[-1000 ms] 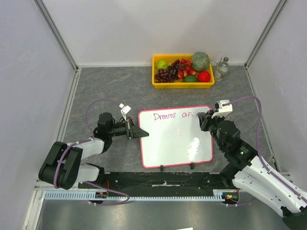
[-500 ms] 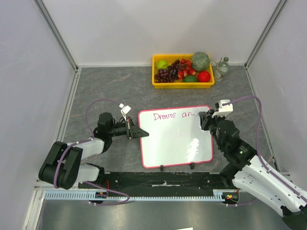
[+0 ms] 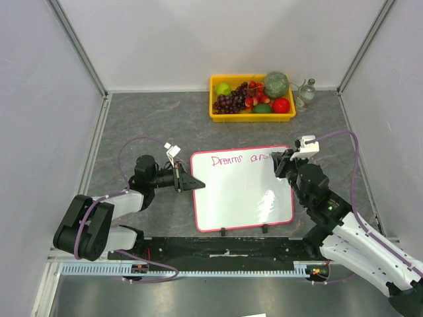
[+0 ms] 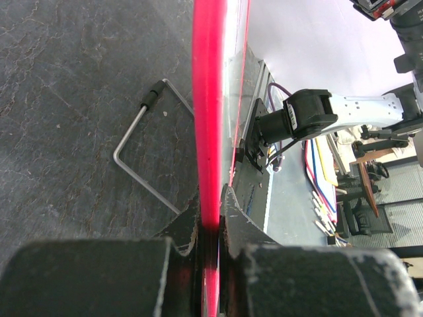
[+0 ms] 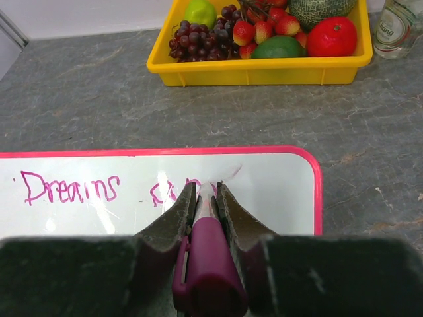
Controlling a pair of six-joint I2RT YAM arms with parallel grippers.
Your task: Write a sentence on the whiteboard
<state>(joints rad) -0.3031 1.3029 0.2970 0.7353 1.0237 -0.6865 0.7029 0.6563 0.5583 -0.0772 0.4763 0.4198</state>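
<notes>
— Two hands: what does each one hold?
— My left gripper [image 4: 210,228] is clamped on the pink left rim of the whiteboard [image 3: 241,198]. My right gripper [image 5: 205,193] is closed around a magenta marker [image 5: 209,267].
— Where is the sentence [image 5: 69,187]?
— Along the board's top edge, in the centre of the top view: "Dreams", then a few more letters by the marker tip.

Grey stone-patterned tabletop [image 3: 145,119] filling the centre, plain white wall panels [image 3: 218,33] at top, left and right, aluminium posts [image 3: 76,45] slanting down the upper corners, black strip [image 3: 198,246] and slotted rail [image 3: 198,269] along the bottom edge, soft even light
</notes>
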